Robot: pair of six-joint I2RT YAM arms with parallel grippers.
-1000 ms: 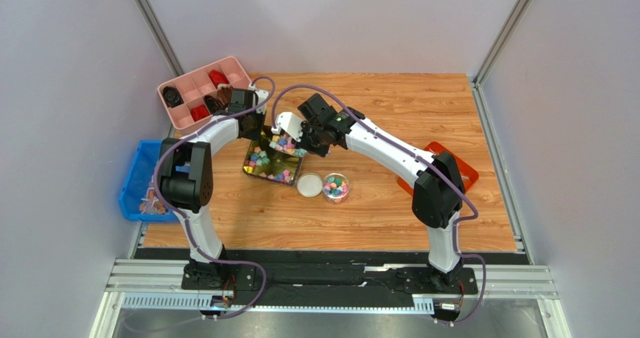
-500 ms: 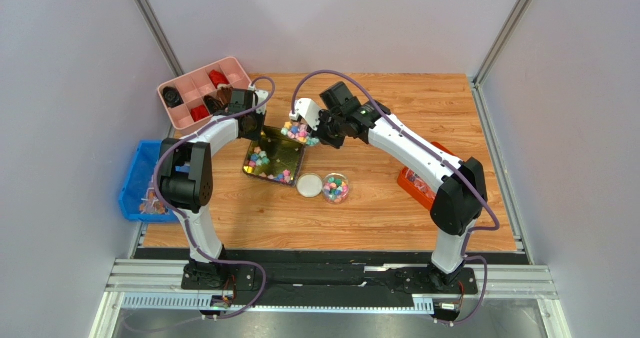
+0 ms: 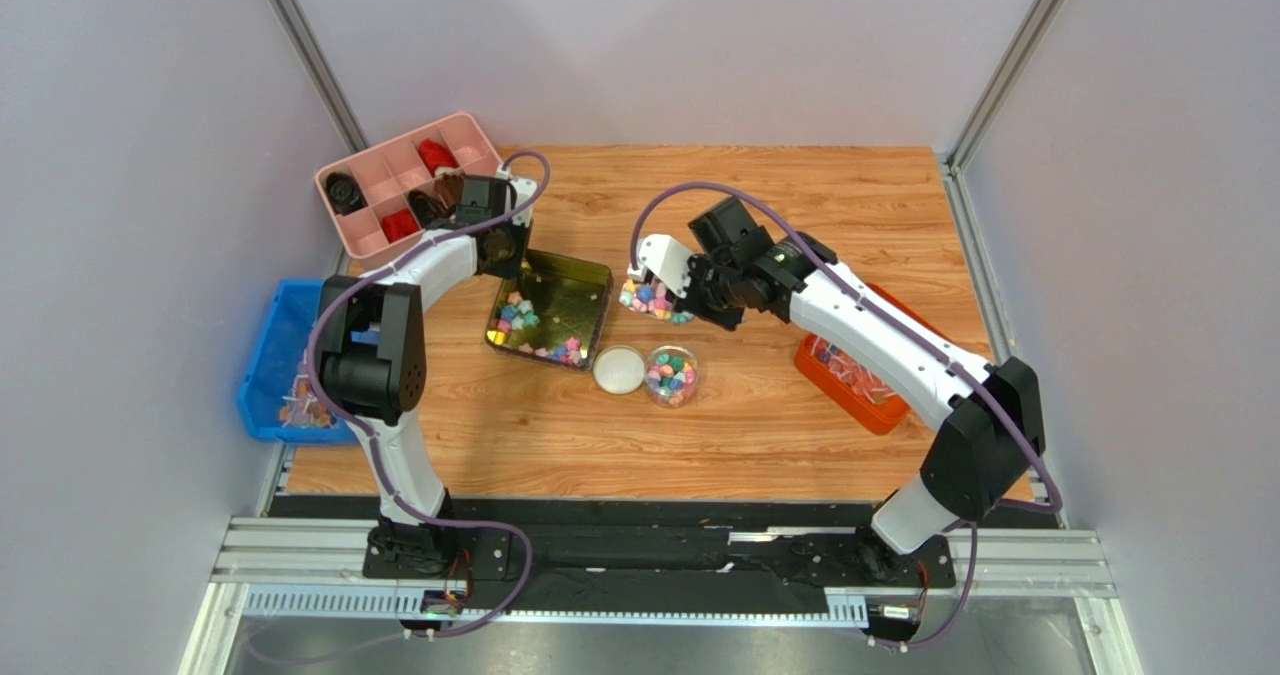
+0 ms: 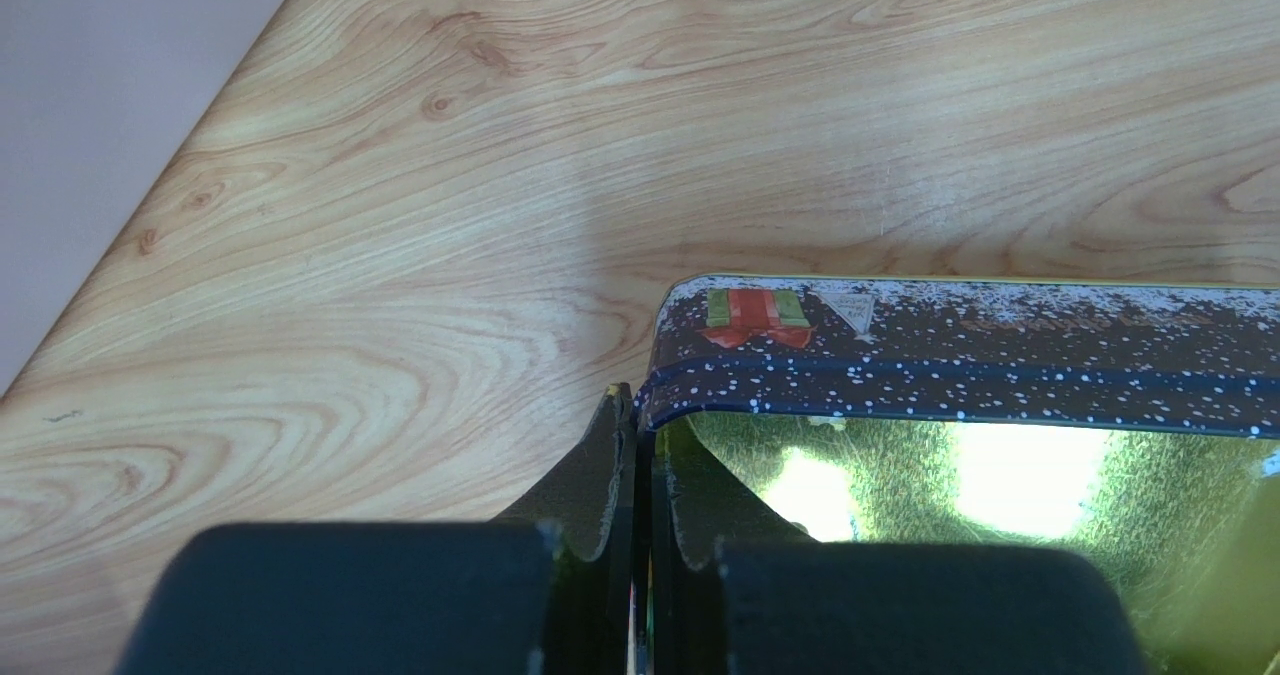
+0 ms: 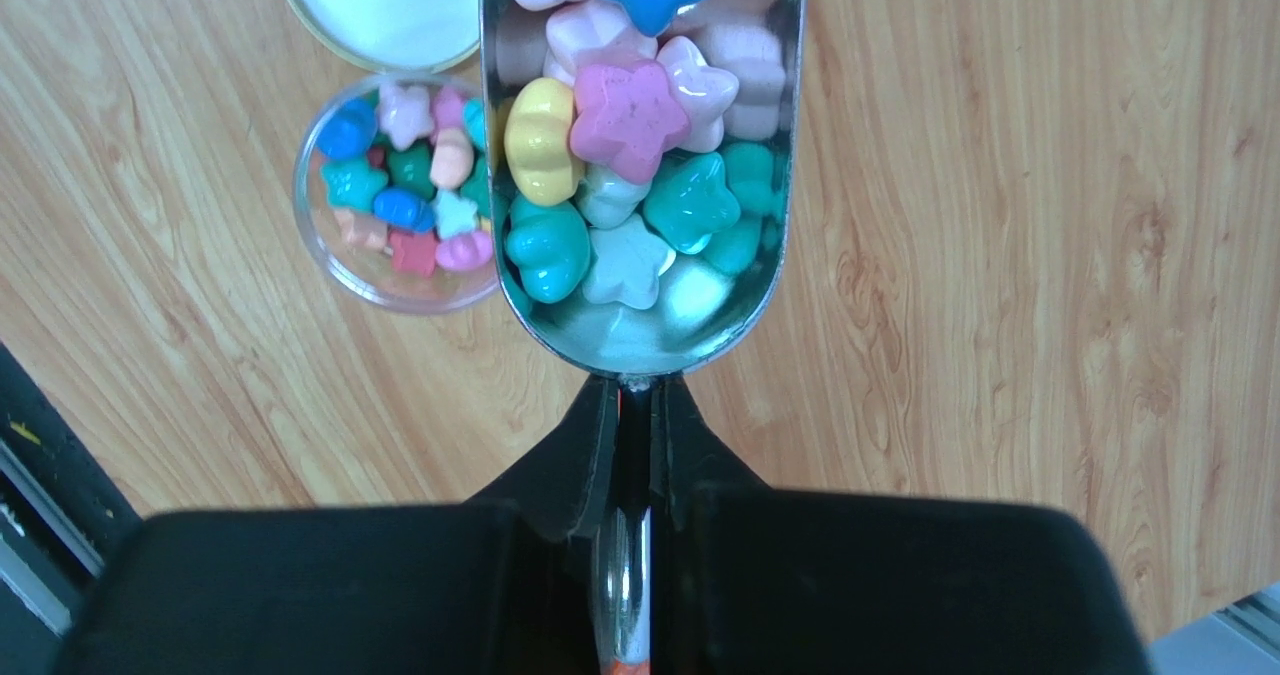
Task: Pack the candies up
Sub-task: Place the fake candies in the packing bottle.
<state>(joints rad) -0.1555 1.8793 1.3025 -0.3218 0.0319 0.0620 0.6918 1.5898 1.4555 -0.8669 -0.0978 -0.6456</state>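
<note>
Now: loaded scoop (image 5: 643, 165) hangs over the wooden table (image 5: 962, 255), beside the glass jar (image 5: 398, 203), not above it.
Right gripper (image 5: 639, 405): clamped on the scoop's thin handle; bowl level and heaped with candies (image 5: 624, 113).
Left gripper (image 4: 639, 413): pinched tight on the rim of the tin (image 4: 962, 348), at the tin's 11 o'clock corner in the top view.
Candies: three lots. One is in the scoop, one part-fills the jar, the rest lie on the tin's gold floor.
Jar vs scoop: in the top view the jar sits at 6 o'clock of the bowl, near but apart. The right wrist view puts it at 8–9 o'clock of the bowl.
Scoop axis: in the top view the handle is at 3 o'clock and the open lip at 9 o'clock. The jar lies broadside, off that axis.
Lid (image 5: 383, 0): flat on the table just beside the jar, at its 9 o'clock in the top view; beside the scoop's lip end in the wrist view.
Nearer arm: right. The left is occupied on the tin and farther off.
Judgement: the lip must come over the jar mouth before tipping. A pour from here would likely land on the lid or the table.
</note>
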